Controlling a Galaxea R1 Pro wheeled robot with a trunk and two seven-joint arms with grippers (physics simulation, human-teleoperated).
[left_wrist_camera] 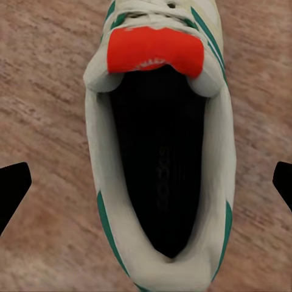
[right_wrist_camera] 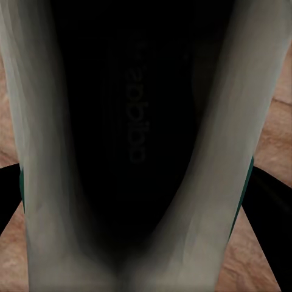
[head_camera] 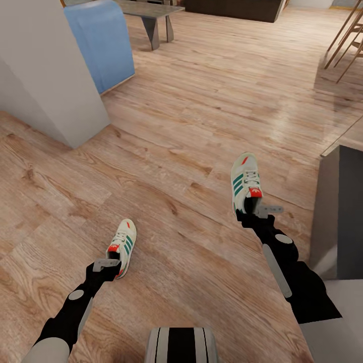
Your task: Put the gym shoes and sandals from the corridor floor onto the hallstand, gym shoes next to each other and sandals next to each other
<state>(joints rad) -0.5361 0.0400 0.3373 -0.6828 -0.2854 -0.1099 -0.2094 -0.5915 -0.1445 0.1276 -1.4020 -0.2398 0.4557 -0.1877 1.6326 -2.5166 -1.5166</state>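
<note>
My left gripper (head_camera: 107,265) hangs with its jaws spread wide, one black fingertip (left_wrist_camera: 13,185) on each side of a white lace-up gym shoe with green side stripes and a red-orange tongue patch (left_wrist_camera: 159,158); nothing is clamped, and in the left wrist view I look straight down into its dark opening. In the head view this shoe (head_camera: 123,245) lies on the light brown wood-grain plank floor (head_camera: 191,116) at about seven o'clock. My right gripper (head_camera: 258,212) sits at the heel of the matching second gym shoe (head_camera: 245,182), at about four o'clock; the right wrist view is pressed close to that shoe's pale collar (right_wrist_camera: 201,146), and those jaws grip it. Farther out, a grey wall corner (head_camera: 50,75) stands at ten o'clock with a blue upholstered seat (head_camera: 103,43) behind it, and a grey cabinet edge (head_camera: 335,212) rises at three o'clock. By my judgement the task is at its start: the left gym shoe rests on the floor, the right one is lifted in my right gripper, and the sandals and the rack placement are all left to do.
</note>
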